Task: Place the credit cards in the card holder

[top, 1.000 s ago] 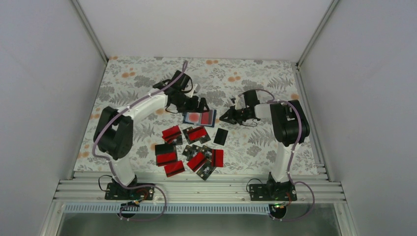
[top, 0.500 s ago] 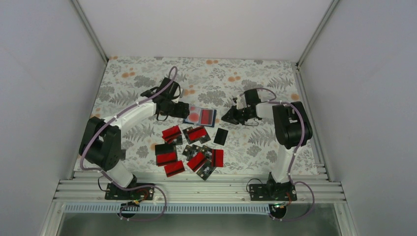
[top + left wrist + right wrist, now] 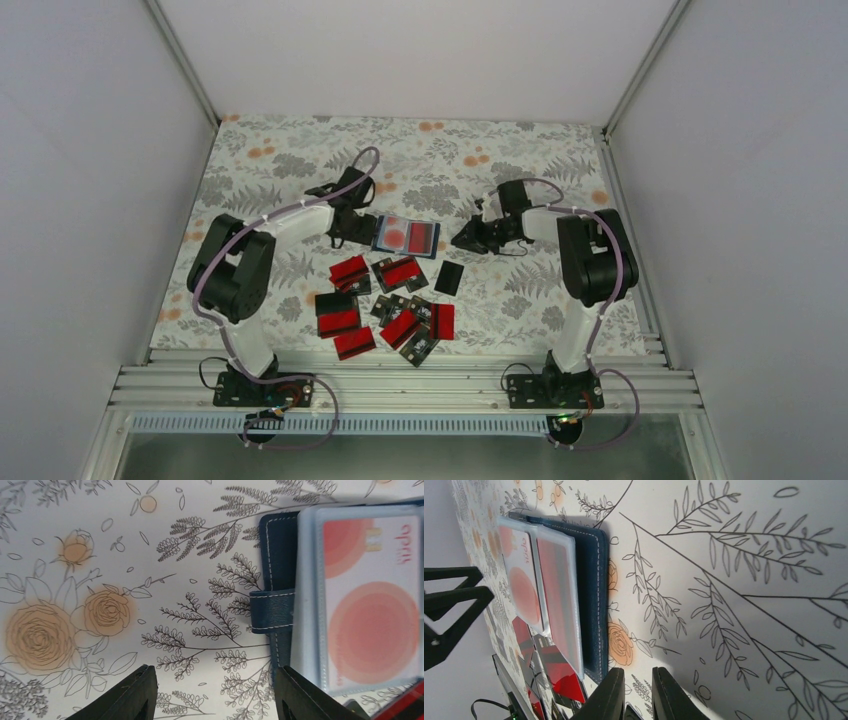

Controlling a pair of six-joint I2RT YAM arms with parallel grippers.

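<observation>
The card holder [image 3: 405,237] is our reference, but we start with the flowered desk [image 3: 300,160] beneath it, which fills the middle of the top view. The left arm [image 3: 270,225] reaches in from the lower left of the frame and the right arm [image 3: 590,260] from the lower right. They flank the holder so that, as we judge it, one can steady it while the other feeds it.

The holder lies flat and open at the centre of the frame. Its navy cover faces down and its clear sleeves face up, which leaves the pockets reachable. A pale card with red circles [image 3: 372,595] already sits in one sleeve, and the right wrist view shows a red card [image 3: 556,590] in the next.

The loose credit cards [image 3: 385,305] are heaped just below the holder, mostly red with a black band. A plain black card [image 3: 449,277] lies a little to the right of the heap. None is in a gripper, so we judge most of the job undone.

The left gripper [image 3: 215,672] hangs low just left of the holder, its jaws moderately wide with only desk between them. The right gripper [image 3: 638,672] rests near the holder's right edge, its jaws narrow and empty. We think the closing strap [image 3: 270,612] poking out on the left could snag a finger.
</observation>
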